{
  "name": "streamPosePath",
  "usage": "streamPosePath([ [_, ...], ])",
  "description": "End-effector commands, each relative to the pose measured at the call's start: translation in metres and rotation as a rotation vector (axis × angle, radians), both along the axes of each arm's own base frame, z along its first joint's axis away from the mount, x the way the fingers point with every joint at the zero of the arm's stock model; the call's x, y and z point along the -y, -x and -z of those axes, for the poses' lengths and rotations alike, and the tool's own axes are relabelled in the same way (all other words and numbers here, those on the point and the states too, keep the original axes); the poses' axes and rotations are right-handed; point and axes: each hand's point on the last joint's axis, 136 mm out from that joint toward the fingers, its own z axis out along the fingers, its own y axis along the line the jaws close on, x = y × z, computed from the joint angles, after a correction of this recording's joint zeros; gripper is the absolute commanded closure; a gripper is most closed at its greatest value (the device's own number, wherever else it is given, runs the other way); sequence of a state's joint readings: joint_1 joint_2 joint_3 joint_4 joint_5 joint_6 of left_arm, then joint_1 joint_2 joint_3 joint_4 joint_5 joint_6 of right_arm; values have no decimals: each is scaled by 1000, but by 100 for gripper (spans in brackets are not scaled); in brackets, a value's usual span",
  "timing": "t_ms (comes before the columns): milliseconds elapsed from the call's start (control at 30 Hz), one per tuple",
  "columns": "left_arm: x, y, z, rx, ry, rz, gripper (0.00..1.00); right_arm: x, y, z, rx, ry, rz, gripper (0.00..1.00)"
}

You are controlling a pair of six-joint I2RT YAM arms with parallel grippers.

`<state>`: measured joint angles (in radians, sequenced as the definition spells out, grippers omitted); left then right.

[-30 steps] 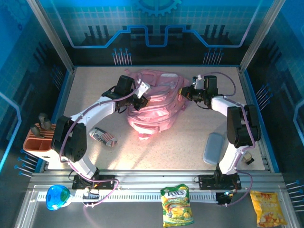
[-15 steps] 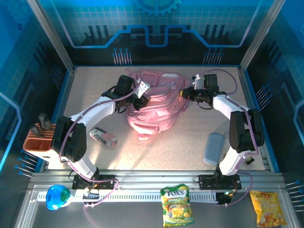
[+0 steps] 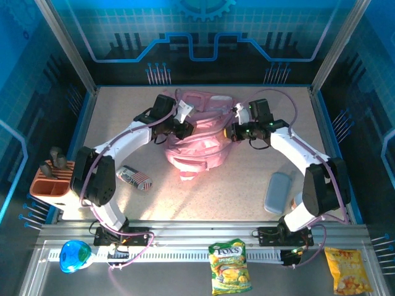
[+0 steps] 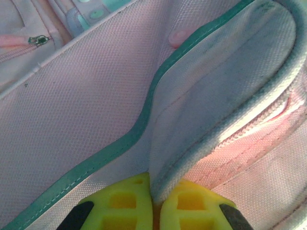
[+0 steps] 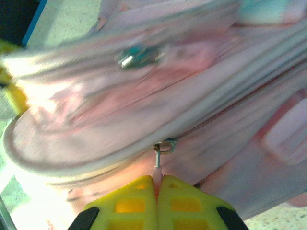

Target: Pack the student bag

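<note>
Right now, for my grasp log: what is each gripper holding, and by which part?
The left gripper holds the bag by a piped flap edge; the right gripper holds it by a zipper pull.

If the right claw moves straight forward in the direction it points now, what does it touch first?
The right claw is shut on a zipper pull, and directly ahead lies the pink student bag; it would likely press into that fabric at once.

student bag (image 5: 201,120) blurred; zipper pull (image 5: 157,162) perhaps partly hidden
</note>
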<state>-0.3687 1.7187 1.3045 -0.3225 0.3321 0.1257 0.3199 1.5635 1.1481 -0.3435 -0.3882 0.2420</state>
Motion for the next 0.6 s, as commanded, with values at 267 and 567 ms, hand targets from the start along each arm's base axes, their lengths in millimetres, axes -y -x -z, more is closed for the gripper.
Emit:
streamPosePath([
  [267, 29, -30, -27, 43, 80, -38, 97, -47, 45, -25, 68, -21, -183, 100],
  [567, 36, -29, -18, 6, 65, -27, 98, -53, 49, -7, 45, 48, -190, 100],
])
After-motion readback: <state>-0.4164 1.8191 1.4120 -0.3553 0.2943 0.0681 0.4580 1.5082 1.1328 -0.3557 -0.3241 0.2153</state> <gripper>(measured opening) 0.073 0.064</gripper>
